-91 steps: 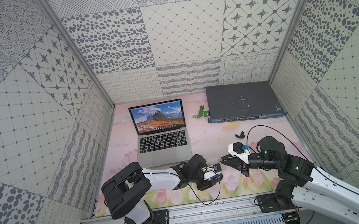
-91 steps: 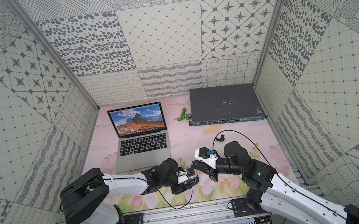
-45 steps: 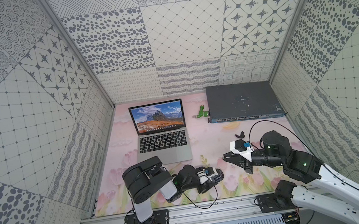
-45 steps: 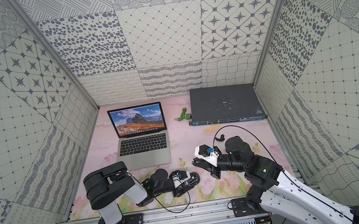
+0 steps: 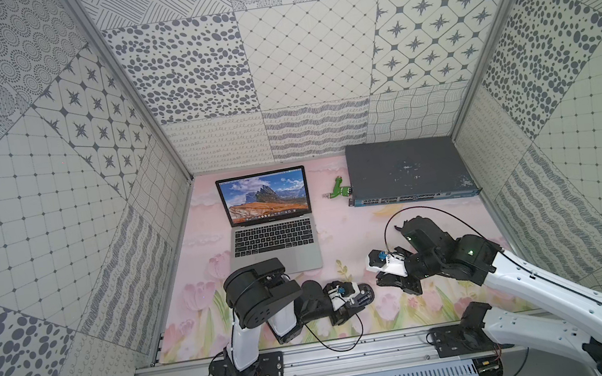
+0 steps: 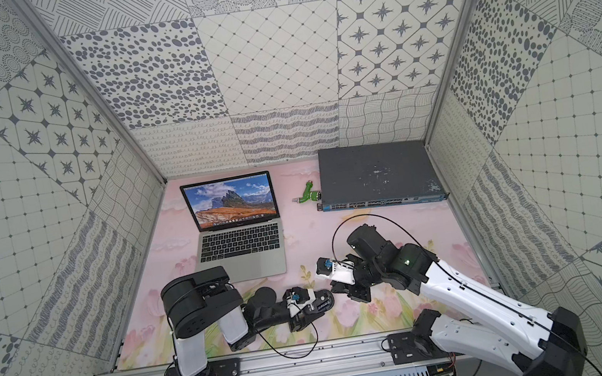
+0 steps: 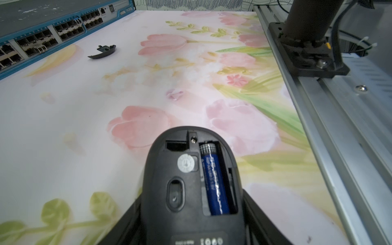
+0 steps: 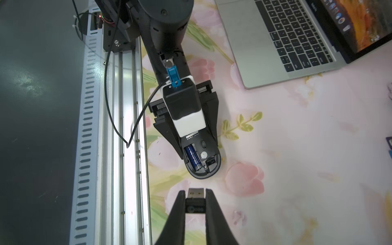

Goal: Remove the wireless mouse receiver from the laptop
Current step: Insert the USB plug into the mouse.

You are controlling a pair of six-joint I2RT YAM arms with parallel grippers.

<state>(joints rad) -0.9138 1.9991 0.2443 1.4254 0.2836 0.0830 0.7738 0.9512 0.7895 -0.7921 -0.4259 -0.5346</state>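
Note:
The silver-grey laptop [image 5: 277, 259] [image 6: 246, 264] stands open at the back left in both top views, and its corner shows in the right wrist view [image 8: 244, 42]. The wireless mouse receiver [image 8: 195, 204], a small black nub with a metal plug, is out of the laptop. It sits pinched between the fingers of my right gripper [image 8: 195, 193] [image 5: 382, 278], which is shut on it. My left gripper [image 7: 191, 214] [image 5: 354, 299] is shut on a black mouse [image 7: 191, 169] [image 8: 201, 157]. The mouse is turned underside up, showing a blue battery and an empty slot. The receiver's plug points at the mouse, a short gap away.
A dark grey network switch [image 5: 406, 171] lies at the back right with a green stick [image 5: 340, 191] beside it. A loose black battery cover [image 7: 104, 52] lies on the floral mat. The metal rail [image 5: 316, 356] runs along the front edge, close to both grippers.
My left arm has folded its elbow in and upright while its gripper kept the mouse in nearly the same spot. My right gripper, still holding the receiver, has shifted slightly towards the mouse.

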